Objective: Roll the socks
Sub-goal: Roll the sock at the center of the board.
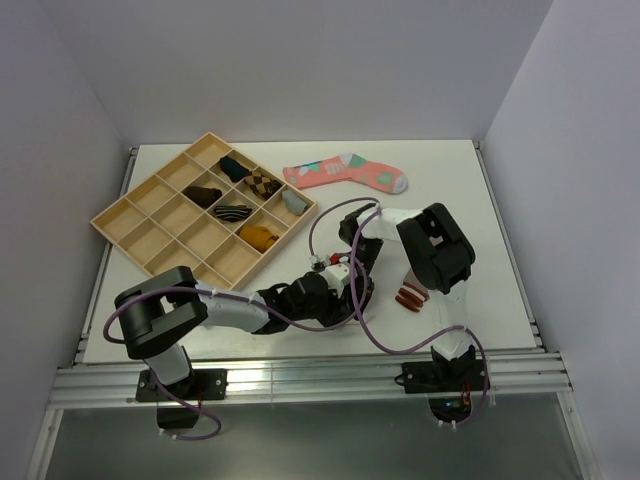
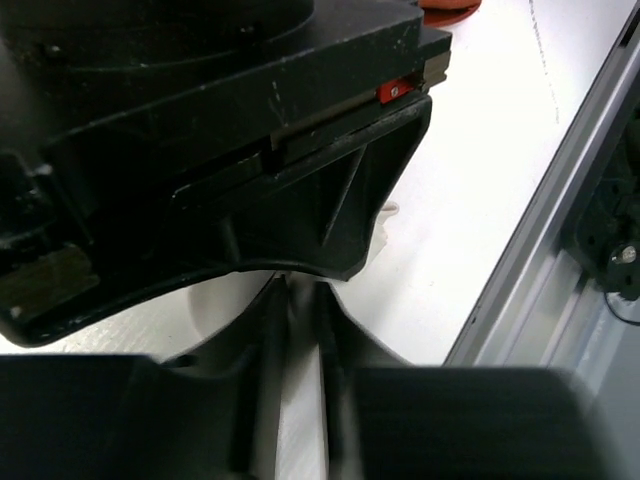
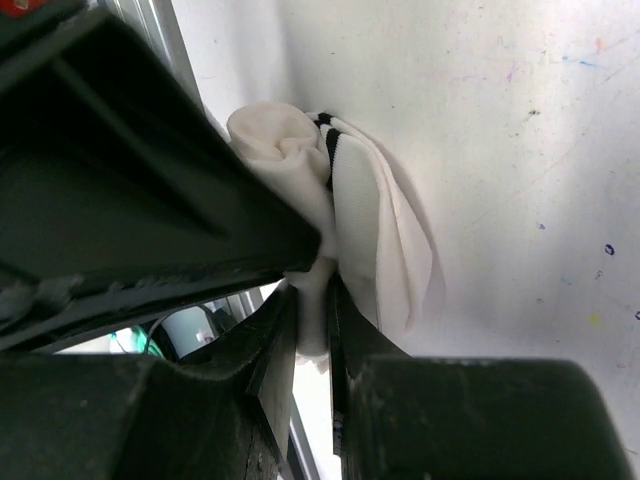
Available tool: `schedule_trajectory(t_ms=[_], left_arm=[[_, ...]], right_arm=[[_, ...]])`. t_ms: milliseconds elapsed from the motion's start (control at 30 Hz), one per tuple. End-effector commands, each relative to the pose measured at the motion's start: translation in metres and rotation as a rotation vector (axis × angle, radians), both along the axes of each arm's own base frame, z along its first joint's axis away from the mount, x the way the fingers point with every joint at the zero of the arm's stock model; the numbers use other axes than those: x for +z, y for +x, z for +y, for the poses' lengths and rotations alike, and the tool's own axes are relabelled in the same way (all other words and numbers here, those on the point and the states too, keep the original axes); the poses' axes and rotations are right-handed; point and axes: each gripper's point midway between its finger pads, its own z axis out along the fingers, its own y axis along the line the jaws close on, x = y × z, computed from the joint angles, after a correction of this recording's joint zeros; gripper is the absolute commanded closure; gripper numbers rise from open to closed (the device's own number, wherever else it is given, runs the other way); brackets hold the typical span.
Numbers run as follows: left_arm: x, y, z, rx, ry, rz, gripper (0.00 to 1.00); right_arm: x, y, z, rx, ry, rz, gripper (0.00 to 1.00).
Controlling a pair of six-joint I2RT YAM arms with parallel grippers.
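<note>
The white ankle sock with dark cuff stripes lies bunched on the white table near the front rail. My right gripper is shut on a fold of it. My left gripper meets it from the other side, with its jaws nearly together on a thin strip of white fabric. In the top view both grippers, the left and the right, cross over the sock and hide it. The taupe-brown sock with the red-striped cuff lies flat just right of them.
A coral-pink sock with teal patches lies at the back centre. A wooden divided tray holding several rolled socks stands at the back left. The metal front rail runs close beside the grippers. The right gripper's body fills the left wrist view.
</note>
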Motion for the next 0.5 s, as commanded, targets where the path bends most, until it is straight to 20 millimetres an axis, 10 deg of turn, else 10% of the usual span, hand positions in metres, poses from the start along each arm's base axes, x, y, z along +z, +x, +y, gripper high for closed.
schedule_trajectory(t_ms=[0,467], left_arm=[[-0.016,-0.006,0.008,-0.007,0.053,0.061,0.88],[-0.045,-0.010,0.019,0.051,0.101,0.199,1.00]], right_arm=[[-0.021,0.020,-0.008,0.030,-0.034,-0.113,0.85],[0.020,0.063,-0.004,-0.225,0.019,-0.355,0.50]])
